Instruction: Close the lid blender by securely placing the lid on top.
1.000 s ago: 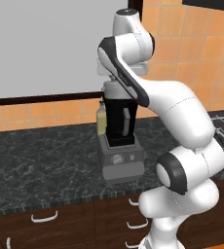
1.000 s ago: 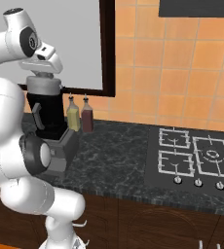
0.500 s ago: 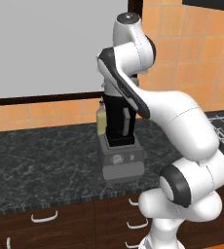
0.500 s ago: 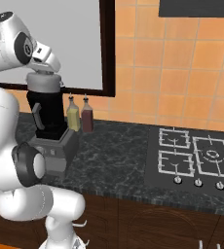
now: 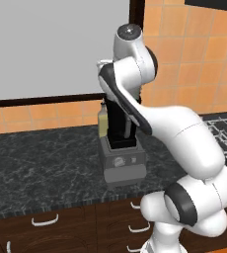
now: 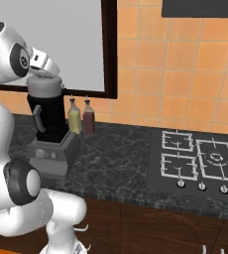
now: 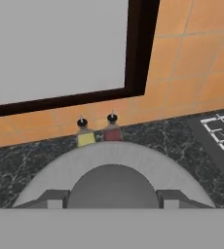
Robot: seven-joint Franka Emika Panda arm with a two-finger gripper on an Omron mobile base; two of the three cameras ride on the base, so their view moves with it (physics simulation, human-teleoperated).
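Lid (image 6: 44, 83) on top of the blender (image 6: 50, 133) jar, at the counter's (image 6: 121, 158) back near two bottles (image 6: 81, 116). Gripper (image 6: 42, 67) right above, fingers (image 7: 53, 198) either side of the knob (image 7: 112, 187); clamped or loose, cannot tell. Risks: lid perhaps resting skewed, not seated in the rim; lifting away while clamped could drag it off; pressing off-centre could tip it or shove the jar toward those bottles.

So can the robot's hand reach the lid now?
Probably yes, it looks there already: the gripper sits right over the lid, which rests on the blender, with its knob between the fingers and nothing between.
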